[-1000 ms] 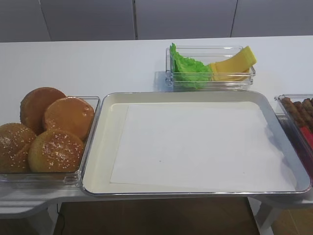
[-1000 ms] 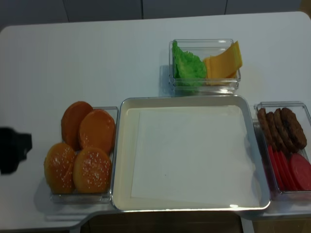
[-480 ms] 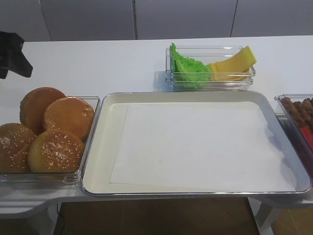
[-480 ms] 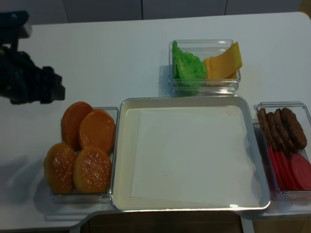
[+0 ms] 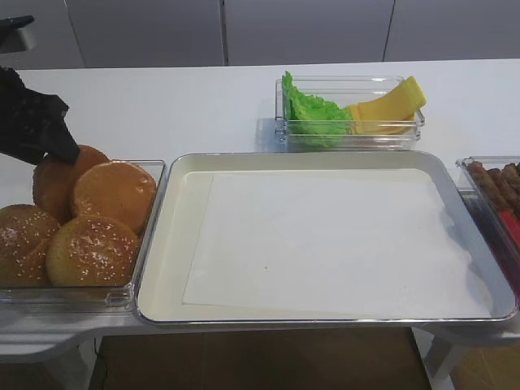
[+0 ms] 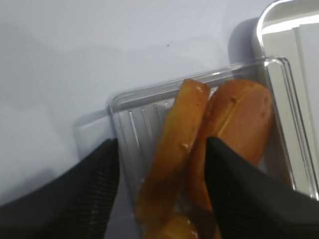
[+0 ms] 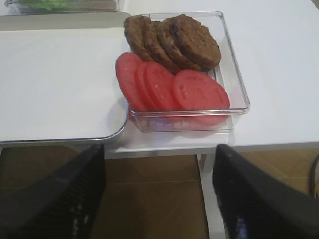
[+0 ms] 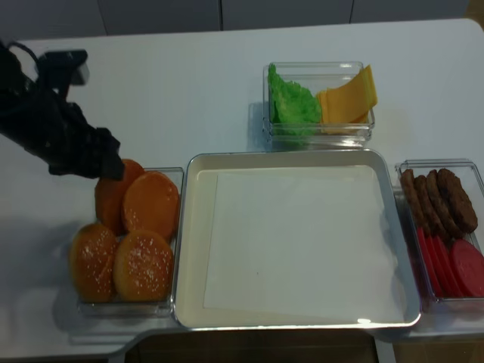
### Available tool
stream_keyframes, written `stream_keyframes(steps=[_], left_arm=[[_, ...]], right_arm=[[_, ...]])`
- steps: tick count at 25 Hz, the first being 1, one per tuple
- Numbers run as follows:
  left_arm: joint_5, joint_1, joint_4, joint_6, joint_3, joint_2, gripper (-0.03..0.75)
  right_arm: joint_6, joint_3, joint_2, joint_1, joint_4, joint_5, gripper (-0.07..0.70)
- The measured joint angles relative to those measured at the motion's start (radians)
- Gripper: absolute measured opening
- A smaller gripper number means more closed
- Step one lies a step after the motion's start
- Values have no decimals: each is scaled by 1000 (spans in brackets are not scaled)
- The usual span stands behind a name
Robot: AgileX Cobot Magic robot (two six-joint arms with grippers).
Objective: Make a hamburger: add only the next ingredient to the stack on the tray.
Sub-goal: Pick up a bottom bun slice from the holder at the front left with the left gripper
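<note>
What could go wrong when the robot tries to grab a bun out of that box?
The two seedless bun halves stand on edge, pressed together, so the open left gripper might pinch both or nudge one over. The sesame buns sit right against them in the same clear bin and could get bumped. The bin looks light, so it might slide toward the tray.

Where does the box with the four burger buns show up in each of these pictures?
Exterior high: bun bin at lower left.
Exterior high (realsense): bun bin at lower left, left of the tray.
Left wrist: fills the centre, seen from above.
Right wrist: not in it.
Shared landmark: the silver tray's rim, beside the bin.
</note>
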Motion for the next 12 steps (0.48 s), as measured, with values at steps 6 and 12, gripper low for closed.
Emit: stream_keyframes(steps=[6, 12], left_arm=[[4, 0, -2, 8, 0, 25, 399], [31, 0, -23, 24, -2, 42, 308]], right_arm=[[0, 0, 0, 0, 0, 0, 510], [0, 0, 0, 0, 0, 0, 510]])
